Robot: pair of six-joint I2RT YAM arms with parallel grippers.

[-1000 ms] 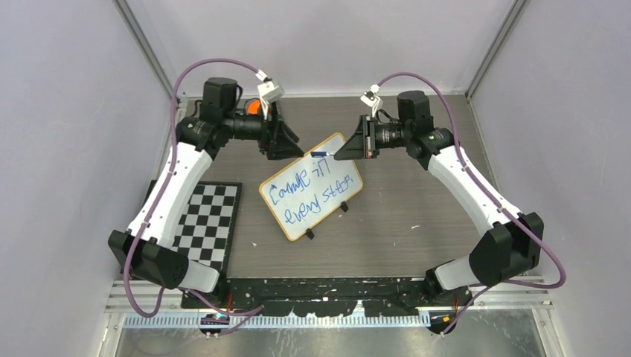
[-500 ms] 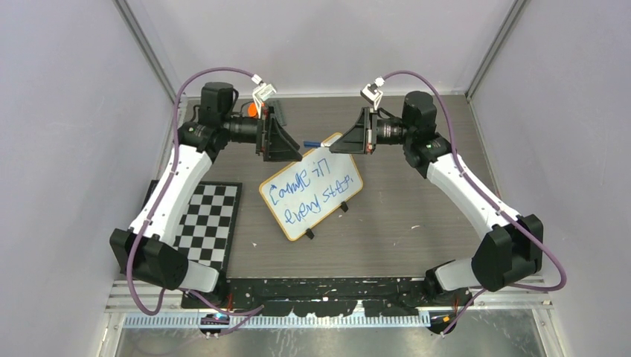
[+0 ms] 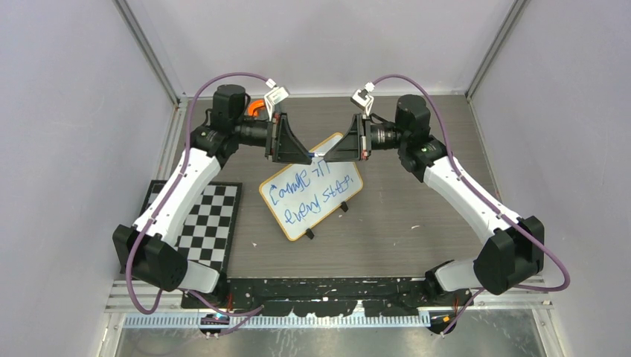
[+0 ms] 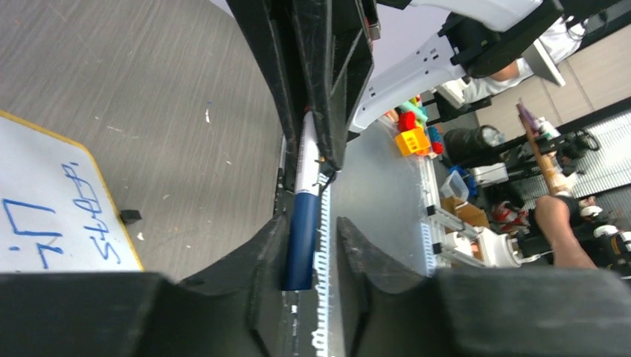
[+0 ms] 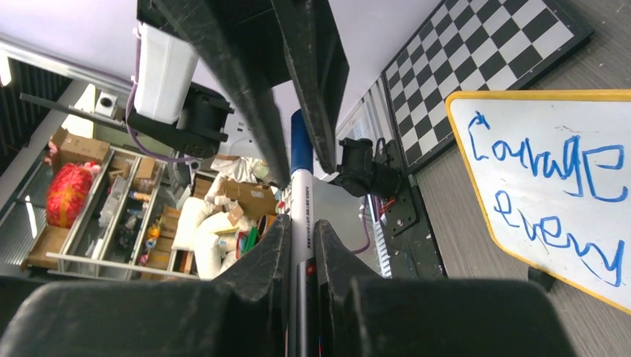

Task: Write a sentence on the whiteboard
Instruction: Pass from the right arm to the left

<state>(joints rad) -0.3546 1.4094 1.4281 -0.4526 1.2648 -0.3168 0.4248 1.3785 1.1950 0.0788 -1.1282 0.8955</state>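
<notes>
The left arm rises from its base, elbow bent, with its forearm level above the table behind the whiteboard (image 3: 347,169). Its wrist is turned so that the left gripper (image 3: 309,157) points right, over the board's far corner. In the left wrist view the left gripper (image 4: 311,230) has its jaws set partway apart around the blue cap of a marker (image 4: 305,178), with a slit showing on one side.

The right arm mirrors it. The right gripper (image 3: 327,157) points left over the same corner and is clamped on the marker's (image 5: 301,193) white barrel.

The whiteboard stands tilted back and askew between the arms, with a checkerboard mat (image 3: 208,223) to its left. The sentence (image 3: 309,195) runs across the board in two slanted blue lines.

From above, the gripper tips cover part of the board's far edge and nearly all of the marker (image 3: 318,154). Each wrist view crops the board and shows only part of the writing. The top line's second word is hard to read.
</notes>
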